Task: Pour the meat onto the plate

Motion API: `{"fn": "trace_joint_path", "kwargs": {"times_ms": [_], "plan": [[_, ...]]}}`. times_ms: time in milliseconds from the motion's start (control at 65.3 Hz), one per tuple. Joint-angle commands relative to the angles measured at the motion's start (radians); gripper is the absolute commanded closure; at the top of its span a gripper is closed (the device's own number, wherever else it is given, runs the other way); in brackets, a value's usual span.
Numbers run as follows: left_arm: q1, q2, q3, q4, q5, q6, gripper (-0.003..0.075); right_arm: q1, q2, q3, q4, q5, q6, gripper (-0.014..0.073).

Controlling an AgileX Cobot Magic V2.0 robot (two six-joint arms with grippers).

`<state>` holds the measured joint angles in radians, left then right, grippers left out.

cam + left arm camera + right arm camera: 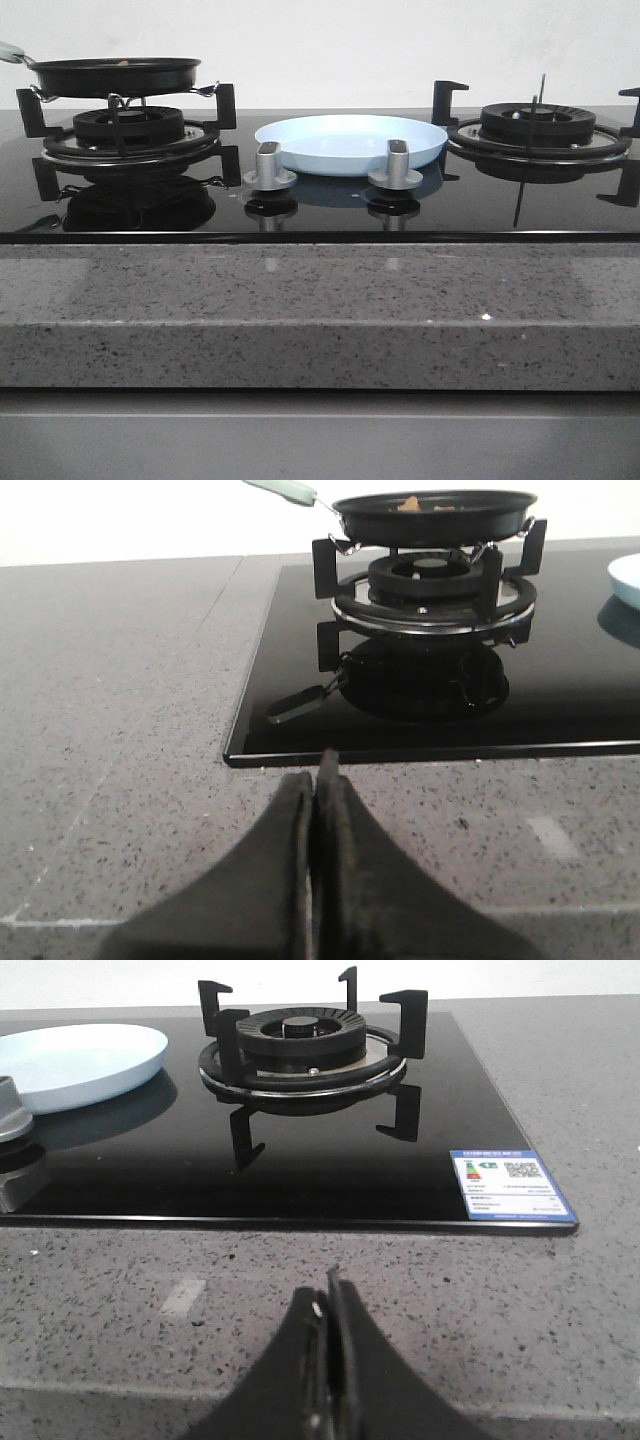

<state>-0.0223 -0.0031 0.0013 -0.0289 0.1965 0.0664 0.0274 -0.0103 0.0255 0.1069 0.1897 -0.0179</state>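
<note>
Grey speckled counter fronts the hob: meat sits in the black pan on the left burner, plate mid-hob — left fingers, pressed together and empty, are nearer; right fingers likewise closed.

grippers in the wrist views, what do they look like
Only the fingertips show. The left gripper has two matte black fingers that widen toward the base, with worn, dusty-looking inner edges. The right gripper looks the same: black, tapering fingers with a small pale speck near the seam. No cables, markings or arm links are visible in any view.
</note>
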Motion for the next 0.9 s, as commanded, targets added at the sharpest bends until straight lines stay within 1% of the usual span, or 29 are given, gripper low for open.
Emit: {"fn": "trace_joint_path", "kwargs": {"times_ms": [0, 61, 123, 199, 245, 337, 398, 582, 658, 750, 781, 827, 873, 888], "plan": [[0.001, -0.017, 0.008, -0.016, -0.129, -0.008, 0.0741, -0.007, -0.017, -0.008, -0.006, -0.107, -0.001, 0.0654], [0.001, -0.017, -0.006, -0.038, -0.179, -0.008, 0.0741, -0.007, -0.017, -0.026, -0.006, -0.099, -0.001, 0.0654], [0.001, -0.015, -0.039, -0.038, -0.182, -0.008, 0.0741, -0.007, -0.017, -0.057, -0.016, -0.067, -0.001, 0.0654], [0.001, 0.002, -0.109, -0.038, -0.127, -0.008, 0.0741, -0.007, -0.01, -0.109, -0.033, -0.017, -0.001, 0.0654], [0.001, 0.025, -0.168, -0.036, -0.069, -0.008, 0.0741, -0.007, 0.002, -0.159, -0.047, 0.019, -0.001, 0.0654], [0.001, 0.129, -0.279, -0.034, 0.012, -0.008, 0.0741, -0.007, 0.052, -0.246, -0.064, 0.069, -0.001, 0.0654], [0.001, 0.213, -0.348, -0.034, 0.034, -0.008, 0.0741, -0.007, 0.101, -0.317, -0.066, 0.089, -0.001, 0.0654], [0.001, 0.488, -0.506, -0.034, 0.008, -0.008, 0.0741, -0.007, 0.312, -0.509, -0.066, 0.11, -0.001, 0.0654], [0.001, 0.558, -0.536, -0.034, 0.0, -0.008, 0.0741, -0.007, 0.377, -0.558, -0.066, 0.12, -0.001, 0.0654], [0.001, 0.599, -0.541, -0.035, -0.032, -0.008, 0.0738, -0.007, 0.412, -0.57, -0.066, 0.106, -0.001, 0.065], [0.001, 0.606, -0.541, -0.041, -0.018, -0.008, 0.0733, -0.007, 0.418, -0.57, -0.066, 0.105, -0.001, 0.064], [0.001, 0.613, -0.541, -0.062, -0.002, -0.008, 0.0703, -0.007, 0.42, -0.57, -0.066, 0.109, -0.001, 0.0606], [0.001, 0.617, -0.541, -0.064, 0.003, -0.008, 0.0658, -0.007, 0.42, -0.57, -0.066, 0.111, -0.001, 0.0553], [0.001, 0.617, -0.541, -0.062, 0.002, -0.008, 0.0628, -0.007, 0.42, -0.57, -0.066, 0.111, -0.001, 0.0531]]}}
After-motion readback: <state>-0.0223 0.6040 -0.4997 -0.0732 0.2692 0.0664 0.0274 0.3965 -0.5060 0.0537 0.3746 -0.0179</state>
